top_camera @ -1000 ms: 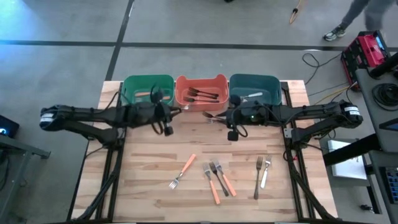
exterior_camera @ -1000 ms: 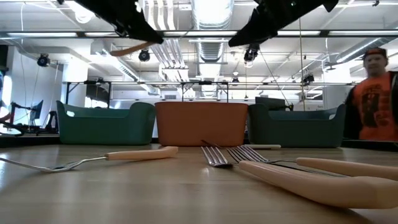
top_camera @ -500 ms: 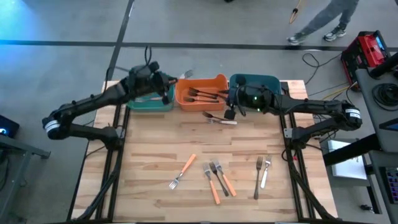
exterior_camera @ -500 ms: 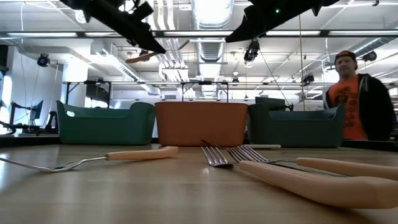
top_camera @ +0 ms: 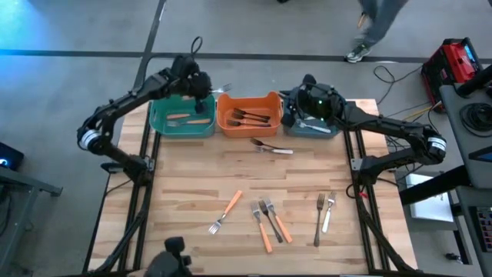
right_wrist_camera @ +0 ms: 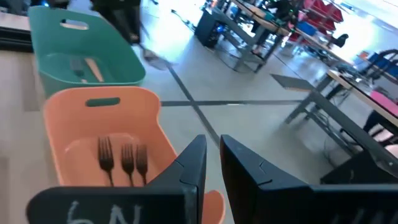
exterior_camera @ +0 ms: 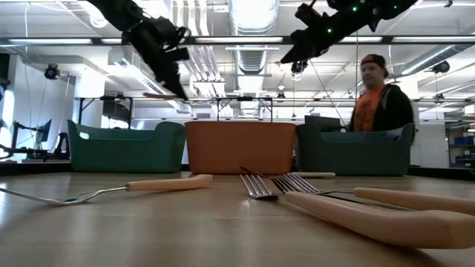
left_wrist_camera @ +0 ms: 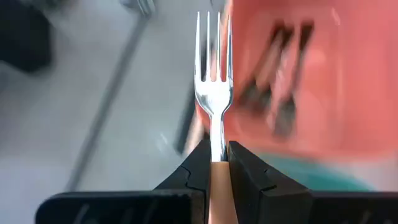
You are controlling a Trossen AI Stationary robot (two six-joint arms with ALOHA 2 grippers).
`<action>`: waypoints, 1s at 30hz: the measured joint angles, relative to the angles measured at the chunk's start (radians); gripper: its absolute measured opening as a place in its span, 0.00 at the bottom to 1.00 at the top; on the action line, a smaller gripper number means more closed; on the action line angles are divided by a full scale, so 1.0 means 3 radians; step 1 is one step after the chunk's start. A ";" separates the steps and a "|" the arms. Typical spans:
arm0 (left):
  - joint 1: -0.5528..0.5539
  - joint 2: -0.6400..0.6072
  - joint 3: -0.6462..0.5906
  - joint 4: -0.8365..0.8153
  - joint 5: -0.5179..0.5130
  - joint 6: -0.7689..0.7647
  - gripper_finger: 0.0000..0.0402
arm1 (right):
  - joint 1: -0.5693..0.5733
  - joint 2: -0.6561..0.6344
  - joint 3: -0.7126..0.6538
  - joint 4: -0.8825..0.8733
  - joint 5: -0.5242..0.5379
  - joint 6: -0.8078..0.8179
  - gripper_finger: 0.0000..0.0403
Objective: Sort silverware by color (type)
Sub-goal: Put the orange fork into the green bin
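Left gripper (left_wrist_camera: pixel 217 163) pinches an orange-handled fork (left_wrist_camera: pixel 213 93) above the green bin (top_camera: pixel 181 116); right gripper (right_wrist_camera: pixel 212 163), marked "6N", nearly pressed together, empty.

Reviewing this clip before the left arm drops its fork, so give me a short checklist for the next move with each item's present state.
1. Left claw shut on the orange-handled fork: ok.
2. Fork tines straight and clear of the fingers: ok.
3. Left claw over the green bin, which already holds orange-handled forks: ok, though it sits near the bin's back right corner, close to the orange bin.
4. Orange bin holds only dark-handled forks: ok.
5. Right claw empty and out of the left arm's way, over the dark teal bin: ok.
6. Stray fork lies on the table in front of the orange bin: not ok.
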 joint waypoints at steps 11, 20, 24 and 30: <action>0.0088 0.0044 0.0270 -0.1426 -0.0676 -0.0252 0.05 | -0.0037 0.0000 0.0000 0.0000 -0.0004 0.0054 0.09; 0.0092 0.0110 0.0032 -0.1602 -0.1045 -0.0094 0.05 | -0.0035 0.0000 0.0000 -0.0003 -0.0004 0.0183 0.09; 0.0110 0.0230 -0.0007 -0.1532 -0.1043 0.0041 0.05 | -0.0035 0.0000 0.0000 -0.0008 -0.0004 0.0204 0.09; 0.0156 0.0571 -0.0003 -0.1507 -0.1043 0.0273 0.05 | -0.0035 0.0000 0.0000 -0.0100 -0.0017 0.0246 0.09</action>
